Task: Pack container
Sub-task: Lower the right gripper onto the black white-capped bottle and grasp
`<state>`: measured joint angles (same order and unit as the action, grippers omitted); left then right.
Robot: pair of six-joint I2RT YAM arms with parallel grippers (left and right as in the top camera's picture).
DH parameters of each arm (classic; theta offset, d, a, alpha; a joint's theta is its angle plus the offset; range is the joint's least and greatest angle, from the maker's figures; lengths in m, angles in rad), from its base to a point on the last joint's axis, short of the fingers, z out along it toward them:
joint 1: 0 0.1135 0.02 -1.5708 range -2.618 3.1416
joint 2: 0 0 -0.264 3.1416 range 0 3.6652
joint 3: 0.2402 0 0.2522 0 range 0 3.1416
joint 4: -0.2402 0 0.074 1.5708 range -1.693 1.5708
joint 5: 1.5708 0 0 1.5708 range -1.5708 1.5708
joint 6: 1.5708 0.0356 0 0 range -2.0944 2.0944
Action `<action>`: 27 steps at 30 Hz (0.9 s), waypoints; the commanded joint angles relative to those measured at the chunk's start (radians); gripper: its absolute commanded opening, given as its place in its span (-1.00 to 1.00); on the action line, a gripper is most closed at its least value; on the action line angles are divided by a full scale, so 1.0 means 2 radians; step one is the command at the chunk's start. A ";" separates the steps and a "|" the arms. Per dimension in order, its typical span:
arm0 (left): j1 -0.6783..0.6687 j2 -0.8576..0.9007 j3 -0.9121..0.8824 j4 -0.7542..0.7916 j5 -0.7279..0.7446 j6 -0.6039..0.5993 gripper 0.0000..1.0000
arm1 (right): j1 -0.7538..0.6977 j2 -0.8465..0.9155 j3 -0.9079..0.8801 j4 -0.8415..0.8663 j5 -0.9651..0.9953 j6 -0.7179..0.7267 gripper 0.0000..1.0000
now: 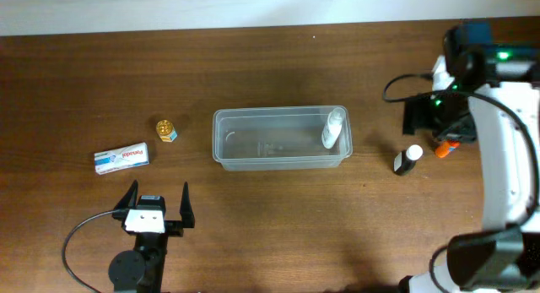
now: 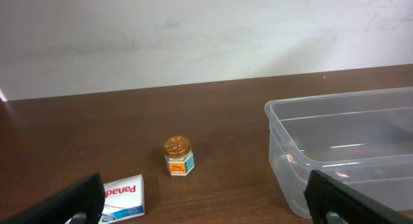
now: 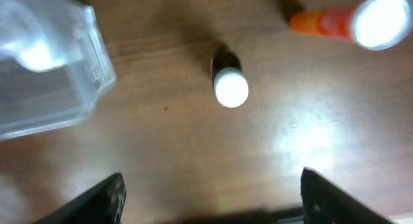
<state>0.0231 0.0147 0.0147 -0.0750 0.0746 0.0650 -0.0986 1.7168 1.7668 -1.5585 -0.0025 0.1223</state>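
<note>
The clear container [image 1: 278, 158] lies mid-table with a white bottle [image 1: 333, 128] standing in its right end. To its left are a small gold-lidded jar [image 1: 166, 130] and a white Panadol box [image 1: 121, 158]. My left gripper [image 1: 158, 200] rests open near the front edge, in front of the box [image 2: 122, 197] and jar [image 2: 178, 156], with the container [image 2: 348, 146] to its right. My right gripper [image 3: 218, 198] hangs open and empty above the table, over a black bottle with a white cap [image 3: 230, 87]. An orange tube [image 3: 322, 22] lies beyond it.
The black bottle [image 1: 407, 160] and orange tube [image 1: 445, 148] sit right of the container, under the right arm [image 1: 506, 158]. The container's corner [image 3: 45, 62] shows at the left of the right wrist view. A white wall [image 2: 193, 30] borders the table's far edge.
</note>
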 commanded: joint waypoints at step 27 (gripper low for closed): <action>0.003 -0.004 -0.003 0.000 -0.002 0.010 0.99 | -0.023 0.005 -0.234 0.235 0.019 -0.001 0.45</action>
<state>0.0231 0.0147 0.0147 -0.0750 0.0742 0.0650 -0.1379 1.7290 1.3148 -1.0943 -0.0002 0.1001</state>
